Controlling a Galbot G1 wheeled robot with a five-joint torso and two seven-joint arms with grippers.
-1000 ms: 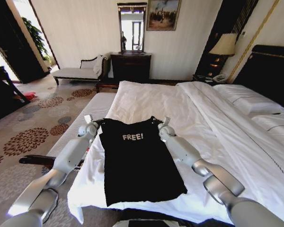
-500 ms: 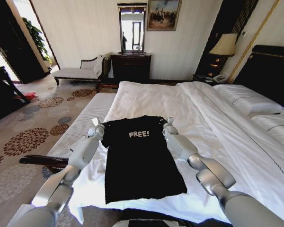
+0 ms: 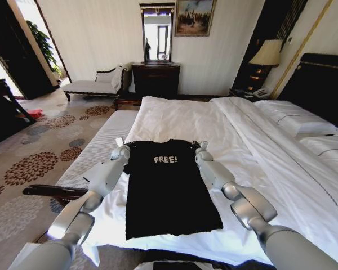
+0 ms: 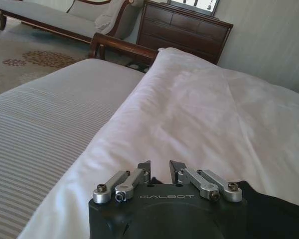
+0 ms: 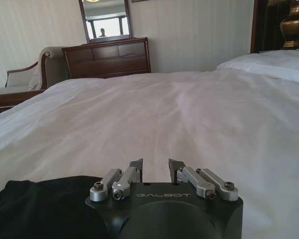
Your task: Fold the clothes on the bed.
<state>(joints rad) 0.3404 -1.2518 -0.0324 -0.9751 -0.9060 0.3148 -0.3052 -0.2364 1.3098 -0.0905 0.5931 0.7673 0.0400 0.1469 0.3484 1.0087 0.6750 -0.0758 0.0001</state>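
The clothes are one black T-shirt with white "FREE!" lettering. It lies flat on the white bed, its hem toward the near edge. My left gripper rests at the shirt's left shoulder and my right gripper at its right shoulder. In the left wrist view the left gripper has its jaws slightly apart over white sheet, with the black T-shirt beside it. The right gripper stands the same way, with the T-shirt beside it. Nothing shows between either pair of fingertips.
A striped bench runs along the bed's left side, with patterned carpet beyond. Pillows and a dark headboard are to the right. A chaise and a dark dresser stand by the far wall.
Both arms have moved forward and a little rightward. The shirt's upper part went with them, so the lettering now sits farther up the bed and the shirt lies straighter.
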